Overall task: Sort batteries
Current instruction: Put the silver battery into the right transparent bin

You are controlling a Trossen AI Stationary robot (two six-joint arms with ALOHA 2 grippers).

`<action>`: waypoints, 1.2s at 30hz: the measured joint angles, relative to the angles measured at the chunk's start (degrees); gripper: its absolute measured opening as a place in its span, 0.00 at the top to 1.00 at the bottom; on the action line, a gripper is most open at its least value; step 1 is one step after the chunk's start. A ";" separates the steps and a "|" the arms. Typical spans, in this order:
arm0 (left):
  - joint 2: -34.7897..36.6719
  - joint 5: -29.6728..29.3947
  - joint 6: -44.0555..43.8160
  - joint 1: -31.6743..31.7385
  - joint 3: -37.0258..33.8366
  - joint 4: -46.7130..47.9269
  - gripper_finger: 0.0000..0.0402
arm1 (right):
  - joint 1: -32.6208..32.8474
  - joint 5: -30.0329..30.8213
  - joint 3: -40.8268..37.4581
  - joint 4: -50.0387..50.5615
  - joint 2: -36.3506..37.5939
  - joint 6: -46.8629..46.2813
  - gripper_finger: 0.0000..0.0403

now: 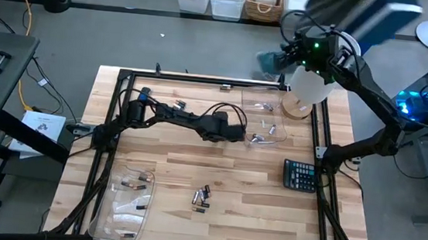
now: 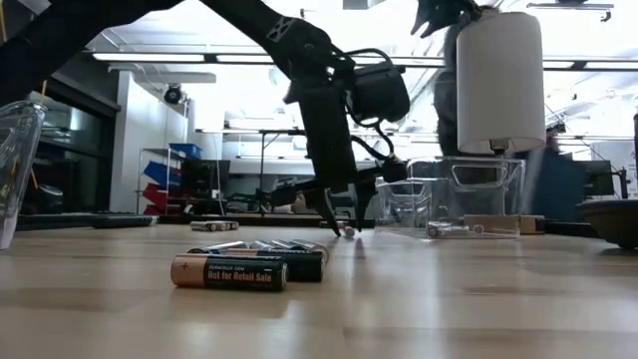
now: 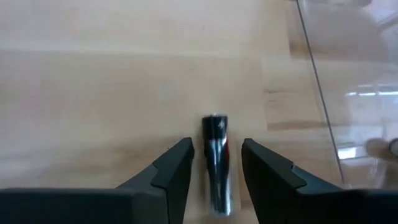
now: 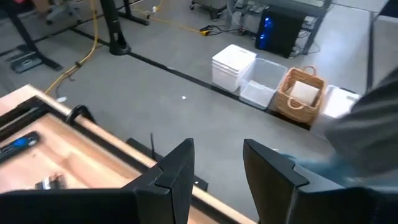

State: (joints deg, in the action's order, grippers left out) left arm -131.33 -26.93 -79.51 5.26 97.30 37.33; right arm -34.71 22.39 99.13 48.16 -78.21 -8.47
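calculator [image 1: 299, 176], paper roll [image 1: 308, 85], clear bin [image 1: 266, 117]

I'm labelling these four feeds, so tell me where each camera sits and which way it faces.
High: overhead, straight down on the table and both arms.
Low: tabletop height, across batteries toward the room; an arm comes down.
Left wrist: down past the left gripper straddling a battery.
Right wrist: past the right gripper to floor bins.
Shared: high and low both show the clear tray.
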 joint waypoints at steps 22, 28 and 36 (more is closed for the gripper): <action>0.93 1.97 9.74 -0.76 -0.17 3.60 0.93 | -3.94 -7.66 0.00 0.42 0.32 1.01 0.67; 9.97 4.08 20.35 -0.95 -0.16 3.80 0.93 | -3.94 -8.02 0.00 0.40 0.32 2.71 0.67; 18.66 -0.71 50.87 2.70 -0.16 1.66 0.93 | -3.88 -9.18 0.00 -0.11 0.72 3.00 0.67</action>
State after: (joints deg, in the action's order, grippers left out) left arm -112.67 -27.64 -28.64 7.95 97.15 38.99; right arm -38.59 13.21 99.13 48.05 -77.48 -5.47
